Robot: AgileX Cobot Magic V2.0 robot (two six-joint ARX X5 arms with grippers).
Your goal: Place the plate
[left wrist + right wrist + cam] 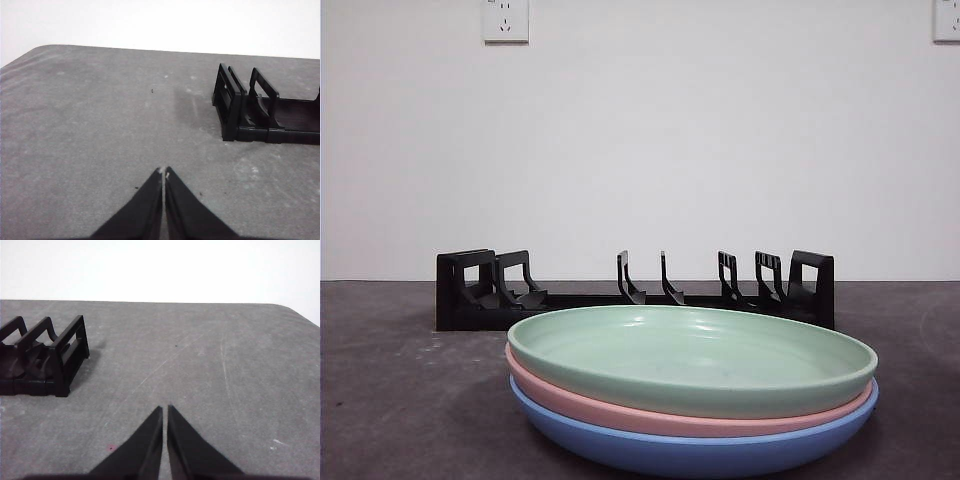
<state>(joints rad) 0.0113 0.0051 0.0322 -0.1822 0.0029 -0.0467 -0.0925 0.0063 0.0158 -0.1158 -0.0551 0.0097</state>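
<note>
Three shallow round plates are sitting stacked at the near edge of the tabletop (380, 400), close to the front camera. The green plate (692, 357) is lying on top, pale mint, smooth and matte with a faint sheen across its wide flat well and a low, rounded rim. Beneath it the pink plate (620, 408) is showing only as a salmon band of rim, and the blue plate (650, 448) is resting at the bottom, its curved underside touching the table. All three are looking like the same moulded shape, nested closely but slightly askew.

Behind the stack, toward the far edge, a black plastic dish rack (630, 292) is standing lengthwise across the table: a low bar with boxy end frames and thin upright dividers curving up between them, every slot holding nothing. The tabletop is showing a dark grey, slightly mottled and scuffed surface with pale scratches.

The left gripper (163, 172) is hovering over bare table near one end of the rack, its two tapered black jaws lying together with only a hairline between the tips, holding nothing. The right gripper (164, 409) is hovering near the rack's other end, its jaws likewise drawn together and holding nothing. Neither gripper is appearing in the front view.
</note>
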